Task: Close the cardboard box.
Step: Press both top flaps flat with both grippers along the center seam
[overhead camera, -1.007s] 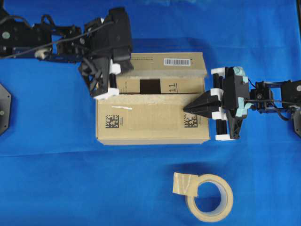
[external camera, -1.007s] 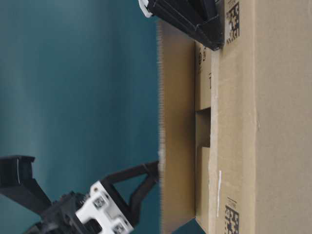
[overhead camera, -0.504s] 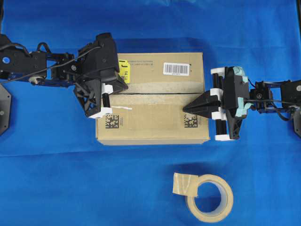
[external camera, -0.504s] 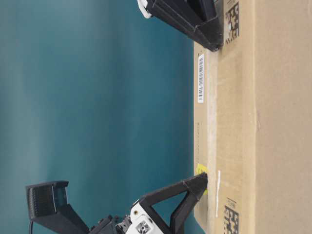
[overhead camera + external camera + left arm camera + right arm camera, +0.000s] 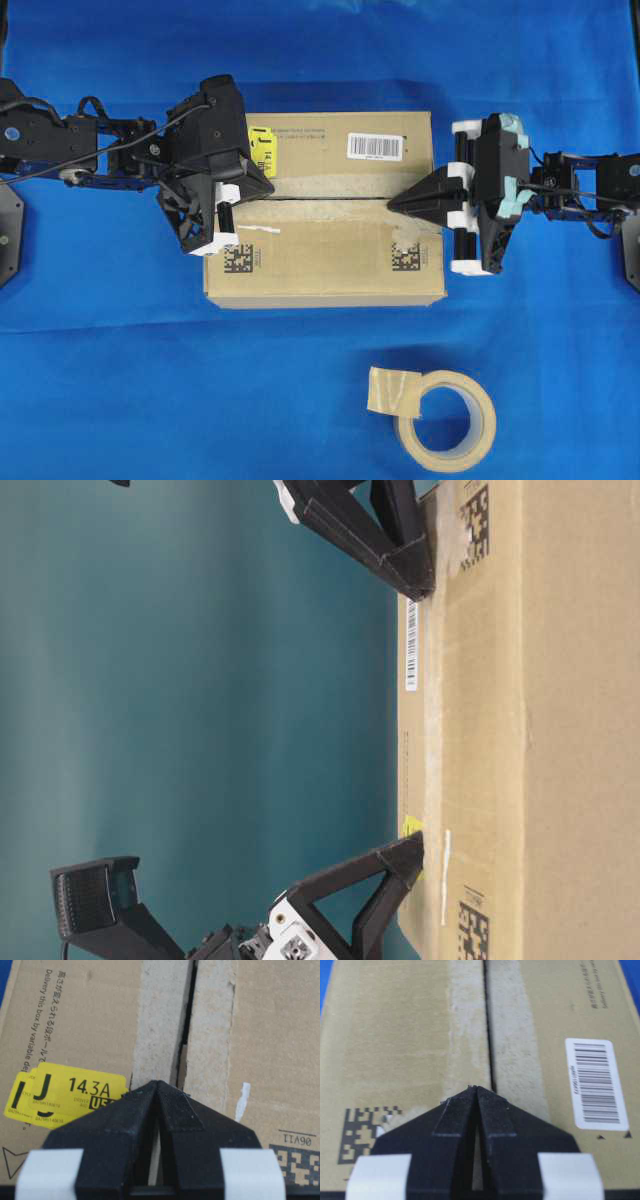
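Basically closed: cardboard box (image 5: pixel 325 210) sits centre-frame in the overhead view on the blue cloth (image 5: pixel 150 380), both long top flaps down, meeting at a seam (image 5: pixel 330 199) that runs left-right across the lid.

Left gripper (image 5: pixel 258 187) has its fingers pinched together, nothing between them, tip at the left end of the seam just beside the yellow sticker (image 5: pixel 262 149). The left wrist view shows the tip right over the flap gap. Right gripper (image 5: pixel 392 205) is likewise pinched closed and empty, tip at the right end of the same seam, with the barcode label (image 5: pixel 376 146) on the far flap above it.

Key geometry: the seam's long axis lies straight between the two tips, one arm per end, neither clearly nearer to it. From the table-level view both tips look to be at lid height; contact or a hair off, can't tell.

My read: any remaining move is pressing down along that line. Tape roll (image 5: pixel 446 420) lies lower right, well apart.
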